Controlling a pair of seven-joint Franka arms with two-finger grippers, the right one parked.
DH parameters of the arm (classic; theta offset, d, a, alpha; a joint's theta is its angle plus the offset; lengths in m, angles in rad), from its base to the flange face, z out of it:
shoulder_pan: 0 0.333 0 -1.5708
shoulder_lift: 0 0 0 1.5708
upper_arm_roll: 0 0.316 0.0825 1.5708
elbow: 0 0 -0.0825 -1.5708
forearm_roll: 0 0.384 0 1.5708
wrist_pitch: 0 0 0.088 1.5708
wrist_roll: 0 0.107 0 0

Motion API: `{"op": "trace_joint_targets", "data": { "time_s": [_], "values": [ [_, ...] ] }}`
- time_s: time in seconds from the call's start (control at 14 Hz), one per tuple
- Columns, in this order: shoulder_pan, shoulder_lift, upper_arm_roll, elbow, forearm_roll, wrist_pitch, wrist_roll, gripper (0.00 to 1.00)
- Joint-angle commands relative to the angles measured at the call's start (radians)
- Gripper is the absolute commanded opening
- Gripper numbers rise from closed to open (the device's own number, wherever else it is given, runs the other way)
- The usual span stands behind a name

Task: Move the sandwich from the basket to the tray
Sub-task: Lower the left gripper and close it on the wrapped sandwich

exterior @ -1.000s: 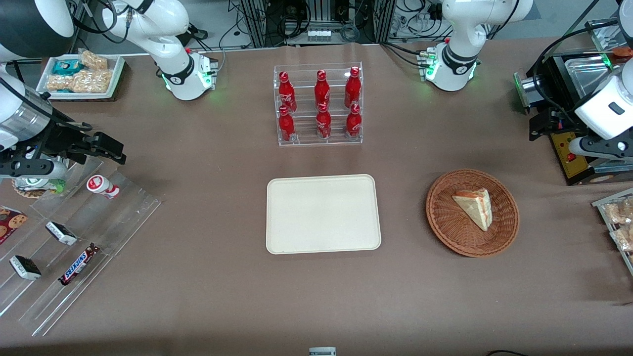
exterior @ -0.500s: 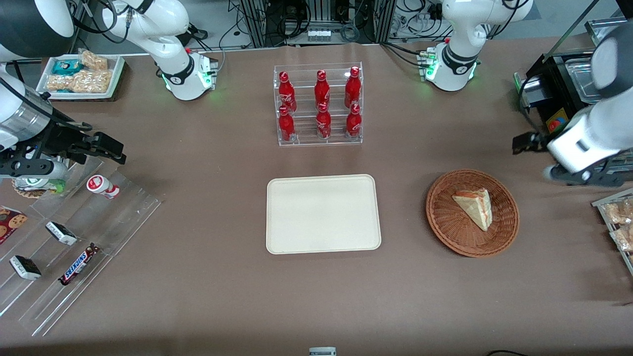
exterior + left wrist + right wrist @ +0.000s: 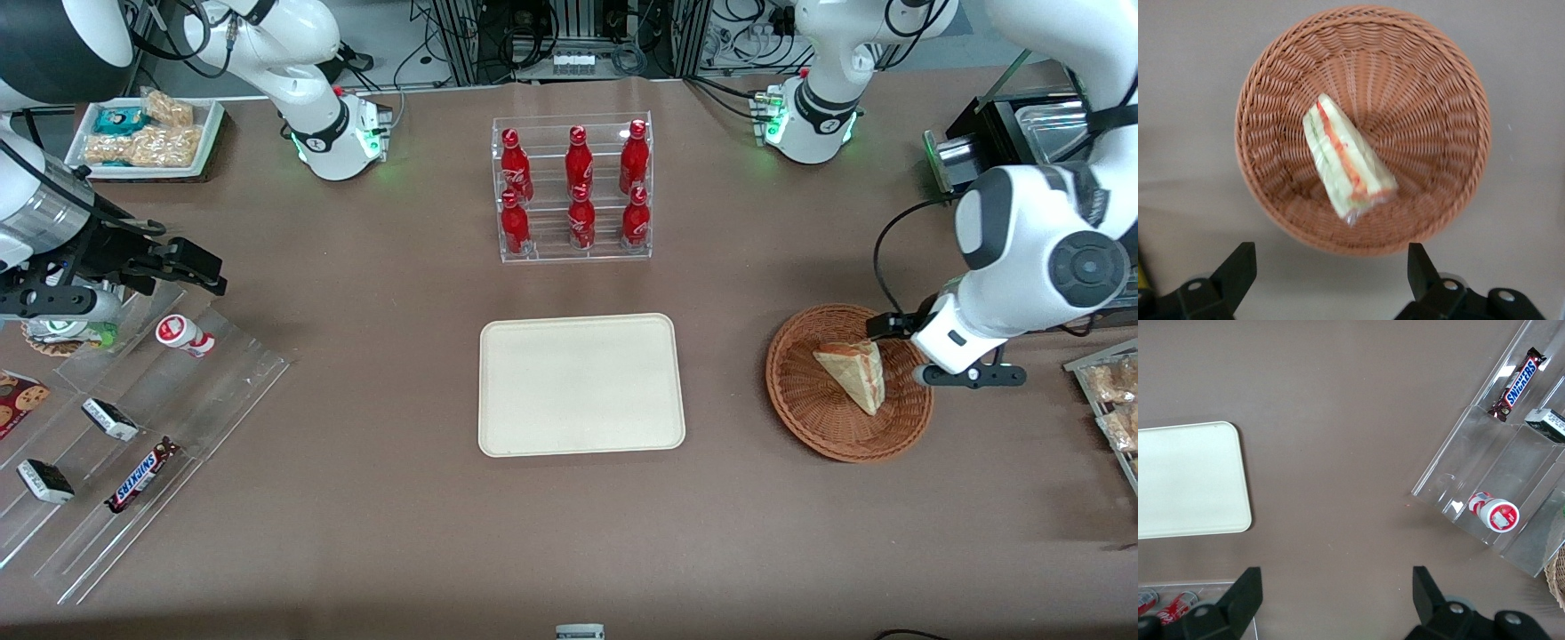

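Across the brown table [image 3: 373,498], one of the biggest items is the cream-coloured tray [image 3: 582,384], lying flat near the middle with nothing on it. Farther from the front camera than the tray stands a clear acrylic rack [image 3: 573,187] holding six red cola bottles [image 3: 579,160] in two rows, all upright.

Toward the working arm's end of the table sits the round wicker basket [image 3: 813,413], well apart from the tray. Inside it lies the sandwich [image 3: 853,373], a pale triangular wedge in clear wrap, resting on its side against the basket's sloping wall, with its orange-red and green filling stripe showing along the cut edge. The wrist camera shows the same sandwich [image 3: 1346,159] lying across the basket [image 3: 1431,107], off-centre, one end close to the woven rim.

The left arm's gripper [image 3: 1328,277] hangs above the basket's edge, touching nothing. Its two black fingers [image 3: 1238,267] are spread wide apart and hold nothing, with bare table and the basket rim visible between them. In the front view the arm's white wrist covers only part of the gripper, and it sits above the basket's rim on the side toward the working arm's end.

Toward the parked arm's end, stepped clear acrylic shelves [image 3: 151,427] carry a Snickers bar [image 3: 140,476] and a small red-and-white cup [image 3: 184,335] lying on its side.
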Motion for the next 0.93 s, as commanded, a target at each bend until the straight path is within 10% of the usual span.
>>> {"op": "trace_joint_targets", "data": {
  "time_s": [0.0, 0.64, 0.86],
  "values": [
    [-0.001, -0.043, -0.005, -0.149, 0.012, 0.175, -0.217, 1.0],
    [-0.015, 0.055, -0.003, -0.266, 0.012, 0.497, -0.788, 0.94],
    [-0.015, 0.069, -0.003, -0.256, 0.011, 0.493, -0.788, 0.16]
  ]
}}
